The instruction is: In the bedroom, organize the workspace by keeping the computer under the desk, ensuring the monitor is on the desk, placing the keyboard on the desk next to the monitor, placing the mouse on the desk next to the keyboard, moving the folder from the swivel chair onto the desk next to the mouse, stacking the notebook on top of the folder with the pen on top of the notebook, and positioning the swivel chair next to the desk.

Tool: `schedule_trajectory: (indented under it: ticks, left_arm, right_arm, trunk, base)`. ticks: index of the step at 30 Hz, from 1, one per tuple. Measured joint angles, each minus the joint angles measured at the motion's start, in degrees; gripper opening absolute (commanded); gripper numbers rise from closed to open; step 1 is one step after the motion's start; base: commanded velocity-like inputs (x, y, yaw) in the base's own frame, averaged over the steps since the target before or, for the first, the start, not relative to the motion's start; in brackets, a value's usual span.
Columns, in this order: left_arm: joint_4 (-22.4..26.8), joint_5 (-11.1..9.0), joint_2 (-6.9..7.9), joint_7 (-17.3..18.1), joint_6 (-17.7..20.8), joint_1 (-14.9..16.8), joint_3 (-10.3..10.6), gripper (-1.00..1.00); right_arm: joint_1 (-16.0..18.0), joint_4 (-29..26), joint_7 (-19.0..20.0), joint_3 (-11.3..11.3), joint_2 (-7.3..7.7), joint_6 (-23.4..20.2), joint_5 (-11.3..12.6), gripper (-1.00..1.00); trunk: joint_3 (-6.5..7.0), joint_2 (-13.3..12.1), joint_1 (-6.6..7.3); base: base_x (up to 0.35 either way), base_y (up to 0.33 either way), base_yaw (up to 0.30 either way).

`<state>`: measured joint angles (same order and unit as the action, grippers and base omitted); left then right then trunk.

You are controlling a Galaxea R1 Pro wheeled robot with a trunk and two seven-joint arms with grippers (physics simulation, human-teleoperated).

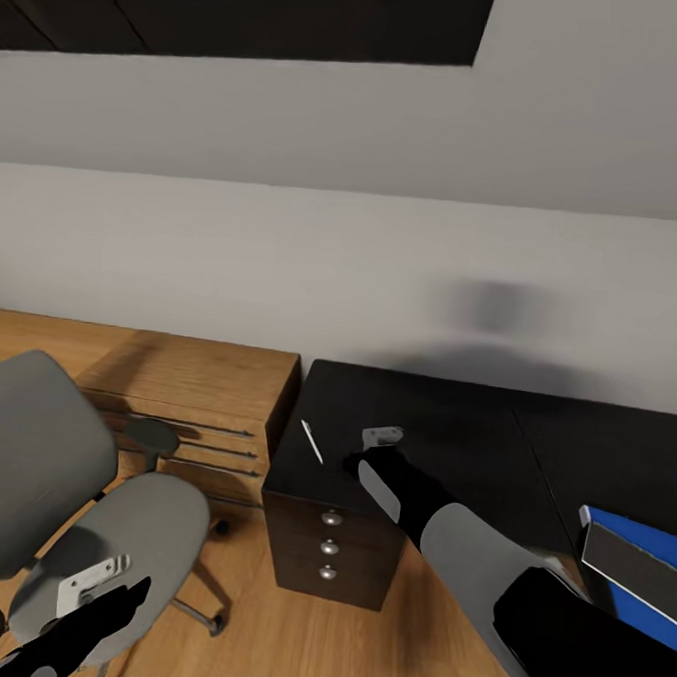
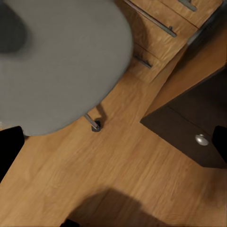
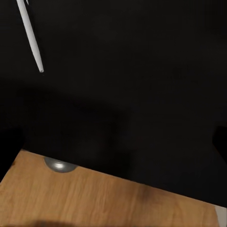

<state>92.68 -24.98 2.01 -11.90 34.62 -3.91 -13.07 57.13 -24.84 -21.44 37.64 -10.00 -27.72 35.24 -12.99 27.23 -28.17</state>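
The pen (image 1: 312, 442) (image 3: 30, 38), thin and white, lies near the left end of the glossy black desk (image 1: 453, 426) (image 3: 142, 94). My right gripper (image 1: 361, 462) (image 3: 114, 146) hovers over the desk top just right of the pen, open and holding nothing. At the right edge the blue folder (image 1: 623, 606) lies on the desk with the dark notebook (image 1: 633, 565) on top of it. The grey swivel chair (image 1: 78, 503) (image 2: 61, 61) stands on the floor to the left. My left gripper (image 1: 130, 598) (image 2: 113, 142) hangs open and empty by the front of the chair's seat.
The desk's dark drawer unit (image 1: 328, 543) (image 2: 189, 127) with round silver knobs (image 2: 202, 139) stands under its left end. A low light-wood chest of drawers runs along the wall beside it, behind the chair. Wood floor (image 1: 290, 636) lies between chair and drawers.
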Motion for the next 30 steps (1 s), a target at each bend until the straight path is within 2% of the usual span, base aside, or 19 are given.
schedule_trajectory:
  ticks: [6,14,23,28,30]
  left_arm:
    - [-0.44,0.14,-0.20,0.12,0.11,0.67,-0.10,1.00]
    - [-1.22,0.50,-0.27,0.30,0.07,0.75,0.10,1.00]
    - [-1.30,0.54,-0.29,0.38,-0.02,0.76,0.08,1.00]
    - [-1.23,0.49,-0.23,0.41,0.07,0.76,-0.02,1.00]
    - [-0.94,0.45,-0.09,0.48,0.22,0.76,-0.30,1.00]
  right_arm:
    - [0.00,-0.01,-0.05,0.11,0.00,0.09,-0.05,1.00]
    - [0.00,-0.02,0.14,0.26,0.00,0.11,-0.13,1.00]
    - [-0.09,0.04,0.50,2.06,0.00,0.24,-0.24,1.00]
    - [-0.58,0.14,2.73,2.63,0.00,0.31,-0.68,1.00]
    - [-0.76,0.08,3.36,3.57,0.00,0.34,-1.05,1.00]
  trunk:
    - [-0.44,0.00,0.01]
    - [-0.67,0.01,0.03]
    - [-0.68,0.01,0.03]
    - [-0.68,0.01,0.02]
    - [-0.68,0.00,0.01]
  base:
    - [0.029,0.000,0.164]
    - [0.231,0.000,0.045]
    - [0.215,0.000,0.001]
    - [0.205,0.000,0.000]
    - [0.025,0.000,0.000]
